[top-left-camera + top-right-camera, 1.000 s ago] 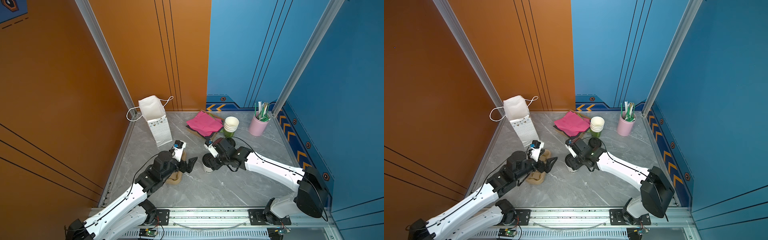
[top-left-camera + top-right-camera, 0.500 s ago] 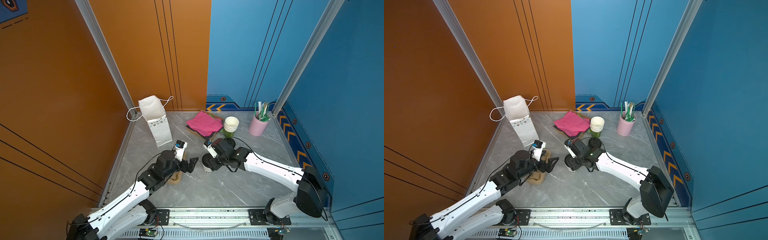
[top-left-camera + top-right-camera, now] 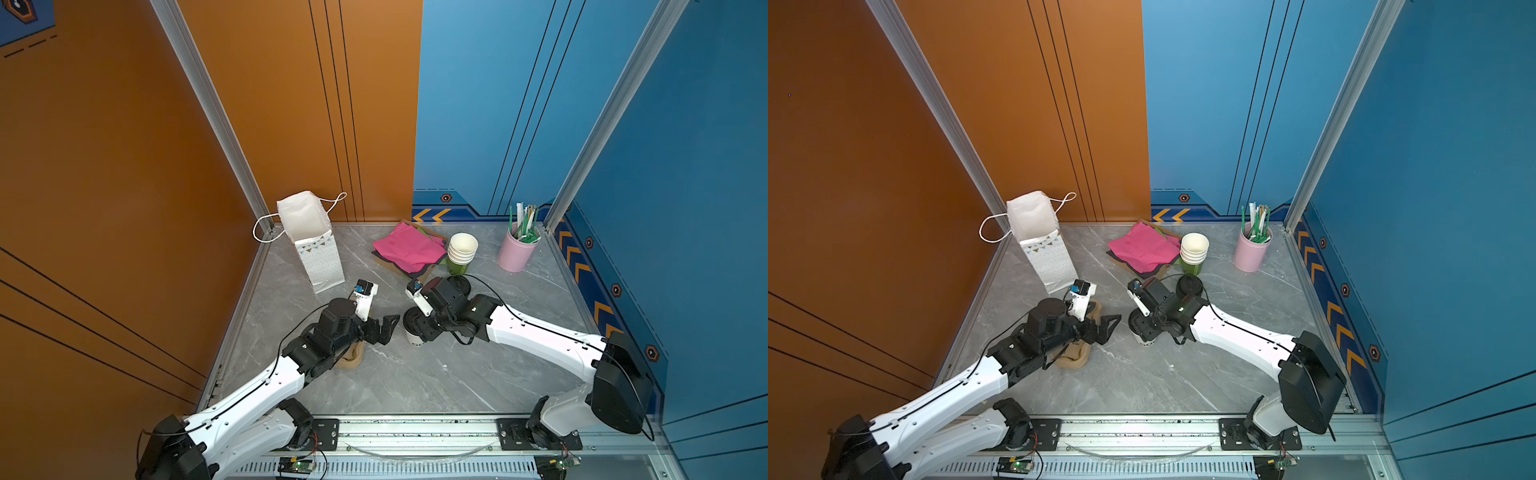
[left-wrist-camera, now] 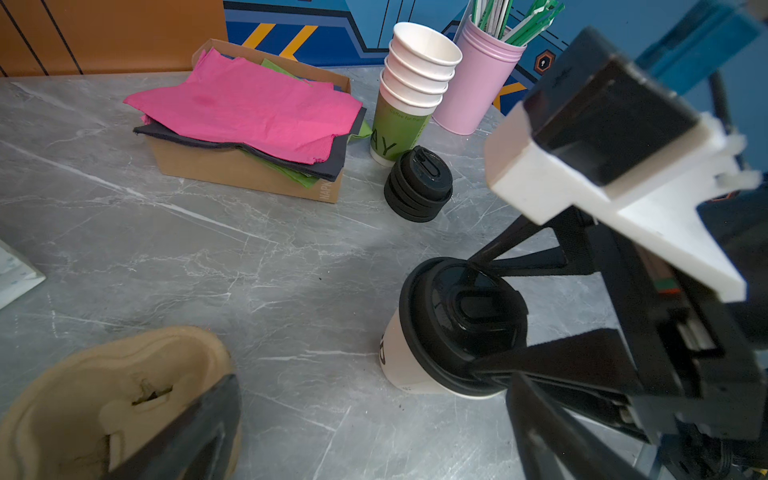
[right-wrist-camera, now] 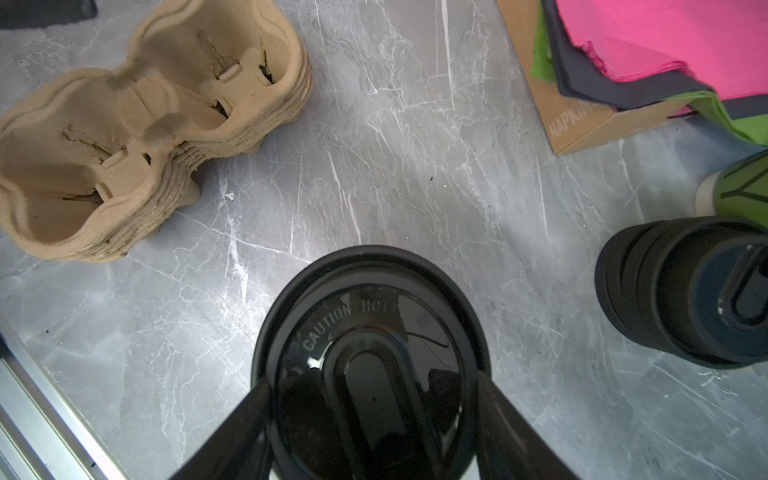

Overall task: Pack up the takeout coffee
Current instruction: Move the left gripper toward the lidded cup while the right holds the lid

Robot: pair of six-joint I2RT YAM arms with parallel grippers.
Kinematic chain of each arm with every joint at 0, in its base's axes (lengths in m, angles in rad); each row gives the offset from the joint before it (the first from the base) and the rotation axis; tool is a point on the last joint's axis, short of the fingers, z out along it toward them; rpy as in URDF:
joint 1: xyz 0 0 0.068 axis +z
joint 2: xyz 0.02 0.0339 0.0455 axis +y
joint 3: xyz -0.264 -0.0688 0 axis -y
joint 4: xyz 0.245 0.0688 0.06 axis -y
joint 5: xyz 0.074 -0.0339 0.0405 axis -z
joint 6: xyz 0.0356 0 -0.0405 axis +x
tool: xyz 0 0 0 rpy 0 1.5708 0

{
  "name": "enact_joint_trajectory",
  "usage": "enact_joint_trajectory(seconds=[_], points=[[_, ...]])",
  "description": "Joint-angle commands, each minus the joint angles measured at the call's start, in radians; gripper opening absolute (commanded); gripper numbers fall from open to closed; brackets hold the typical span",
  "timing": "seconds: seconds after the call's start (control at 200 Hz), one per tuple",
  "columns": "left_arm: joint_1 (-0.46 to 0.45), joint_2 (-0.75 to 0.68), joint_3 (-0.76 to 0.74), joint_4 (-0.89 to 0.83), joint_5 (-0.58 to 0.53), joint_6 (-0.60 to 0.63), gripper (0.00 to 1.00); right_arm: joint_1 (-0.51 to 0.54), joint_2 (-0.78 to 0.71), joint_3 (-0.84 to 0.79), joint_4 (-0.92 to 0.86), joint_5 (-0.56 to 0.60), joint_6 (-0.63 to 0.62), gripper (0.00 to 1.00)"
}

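The takeout coffee (image 3: 414,337), a small white paper cup with dark lettering and a black dome lid (the lid reads "CAUTION HOT" in the right wrist view), stands upright near the middle of the grey marble-look table (image 3: 415,386). The right claw (image 5: 370,399) comes down over it, about two-thirds open, with its two black fingers (image 5: 243,419) clamped against opposite sides of the lid's rim. The cup's base looks seated on the table, though the arm hides enough that I cannot be sure.

The directions below are read from the cup in a top view.

- **9 o'clock:** The left claw (image 3: 384,329) hangs just beside the cup without touching it, spread as wide as it goes and holding nothing.
- **8 o'clock:** A stack of pulp cup carriers (image 3: 353,360) lies under the left arm.
- **Between 1 and 2 o'clock:** A stack of black lids (image 4: 417,189) sits near, partly hidden by the right arm in both top views.
- **1 o'clock:** Beyond the lids is the stack of lidless cups (image 3: 462,251), whose lowest cup is green.
- **12 o'clock:** The brown napkin box (image 4: 249,174) has a pink napkin (image 3: 409,249) on top.
- **2 o'clock:** A pink cup of straws (image 3: 515,253) stands well apart.
- **10 o'clock:** A white paper bag (image 3: 320,257) stands upright with its mouth open, close to the orange wall.
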Motion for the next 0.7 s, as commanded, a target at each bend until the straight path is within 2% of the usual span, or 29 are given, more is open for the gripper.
enact_joint_trajectory(seconds=[0.0, 0.696], points=[[-0.013, 0.011, 0.032, 0.025, 0.001, -0.013, 1.0, -0.001, 0.049, -0.039, -0.116, 0.053, 0.005, 0.69], [-0.018, 0.052, 0.044, 0.031, 0.0, -0.03, 0.99, 0.007, 0.09, -0.107, -0.133, 0.046, 0.079, 0.65]])
